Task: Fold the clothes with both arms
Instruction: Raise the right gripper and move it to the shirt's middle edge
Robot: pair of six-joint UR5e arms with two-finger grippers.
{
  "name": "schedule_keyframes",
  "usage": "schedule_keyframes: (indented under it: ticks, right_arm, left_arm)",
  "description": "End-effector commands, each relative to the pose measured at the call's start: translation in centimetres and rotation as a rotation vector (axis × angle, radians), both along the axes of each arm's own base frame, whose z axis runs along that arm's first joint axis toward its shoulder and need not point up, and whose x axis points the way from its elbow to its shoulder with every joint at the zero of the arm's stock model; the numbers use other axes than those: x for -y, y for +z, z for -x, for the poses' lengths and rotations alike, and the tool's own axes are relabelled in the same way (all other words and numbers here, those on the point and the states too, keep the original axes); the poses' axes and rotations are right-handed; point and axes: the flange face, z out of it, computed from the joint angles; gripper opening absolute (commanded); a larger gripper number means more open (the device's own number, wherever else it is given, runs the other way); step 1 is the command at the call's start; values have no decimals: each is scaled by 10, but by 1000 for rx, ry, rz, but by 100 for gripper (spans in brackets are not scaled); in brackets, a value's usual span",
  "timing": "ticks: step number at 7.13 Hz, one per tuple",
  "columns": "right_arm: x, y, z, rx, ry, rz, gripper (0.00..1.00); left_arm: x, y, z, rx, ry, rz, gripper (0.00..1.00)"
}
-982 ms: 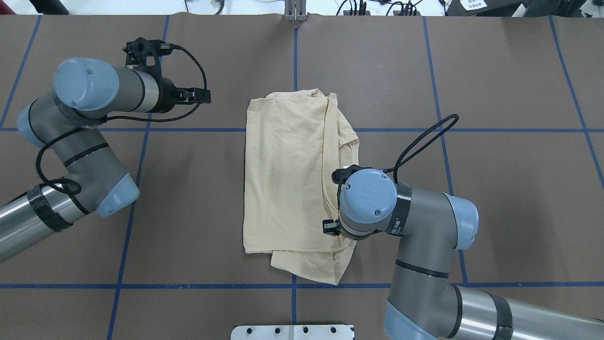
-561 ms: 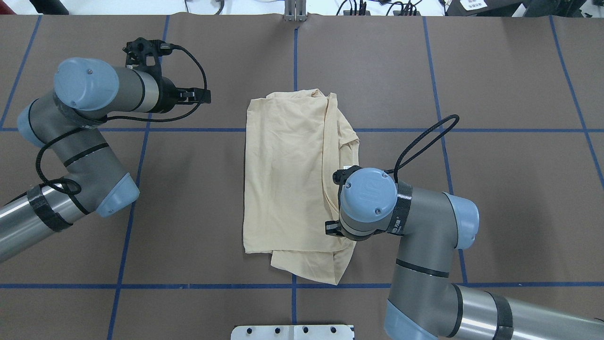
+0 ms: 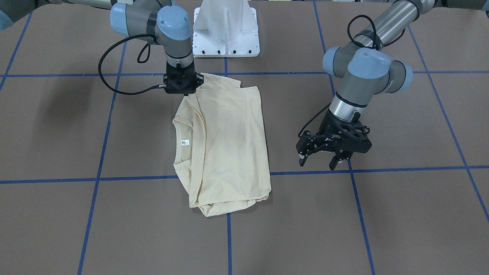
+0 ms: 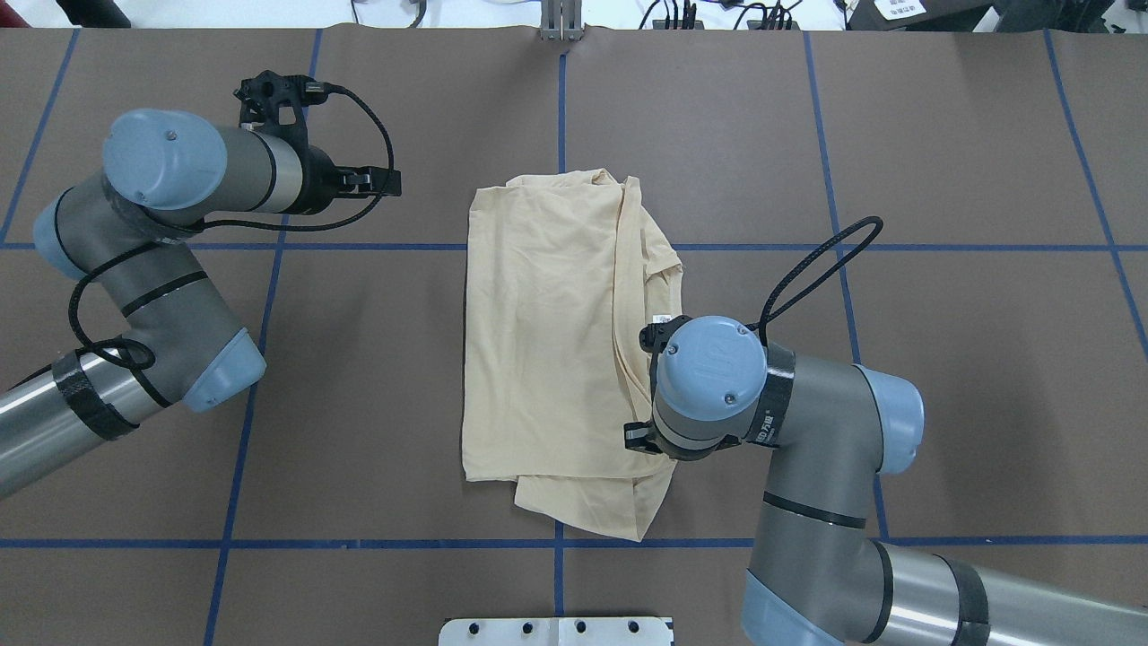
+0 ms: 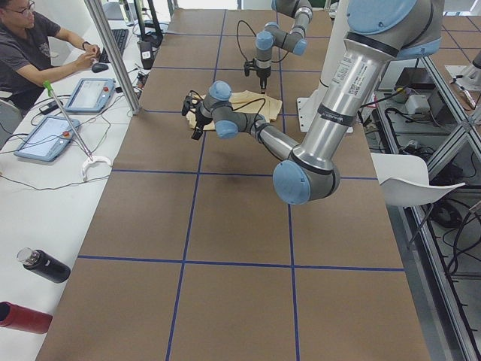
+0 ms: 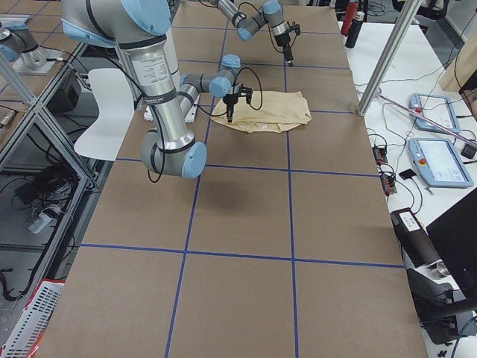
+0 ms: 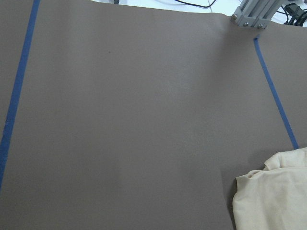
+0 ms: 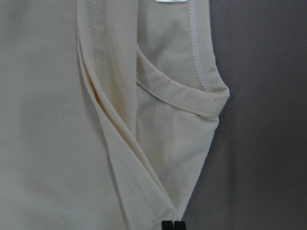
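The cream-yellow T-shirt (image 4: 547, 341) lies folded lengthwise in the middle of the table, print hidden, with the white neck label (image 3: 185, 142) showing. My right gripper (image 3: 182, 89) points straight down at the shirt's near-robot corner by the collar. In the right wrist view its fingertips (image 8: 173, 225) are closed together on the tip of a fold of the shirt (image 8: 120, 120). My left gripper (image 3: 317, 162) is open and empty, held above bare table well to the shirt's side. It also shows in the overhead view (image 4: 387, 182).
The white pedestal base (image 3: 225, 30) stands at the robot's edge of the table. Blue tape lines cross the brown table cover (image 4: 942, 377). An aluminium post (image 4: 560, 22) stands at the far edge. An operator (image 5: 30, 45) sits beside tablets off the table's far side.
My right wrist has shifted slightly to the right and toward the robot. The shirt and my left arm have not visibly moved.
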Motion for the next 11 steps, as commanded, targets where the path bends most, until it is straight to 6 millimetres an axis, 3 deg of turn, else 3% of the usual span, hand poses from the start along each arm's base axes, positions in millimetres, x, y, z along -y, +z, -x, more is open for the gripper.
schedule_keyframes:
  ticks: [1, 5, 7, 9, 11]
  right_arm:
    - [-9, 16, -15, -11, 1, 33, 0]
    - [-20, 19, -11, -86, 29, 136, 0]
    - [-18, 15, -11, -72, 32, 130, 99]
    - [13, -15, -45, -1, 86, 103, 100]
    - [67, -58, -85, 81, 178, 68, 100]
  left_arm:
    - [0, -1, 0, -1, 0, -1, 100]
    - [0, 0, 0, 0, 0, 0, 100]
    - [0, 0, -1, 0, 1, 0, 100]
    - [0, -1, 0, 0, 2, -1, 100]
    - [-3, -1, -2, -9, 32, 11, 100]
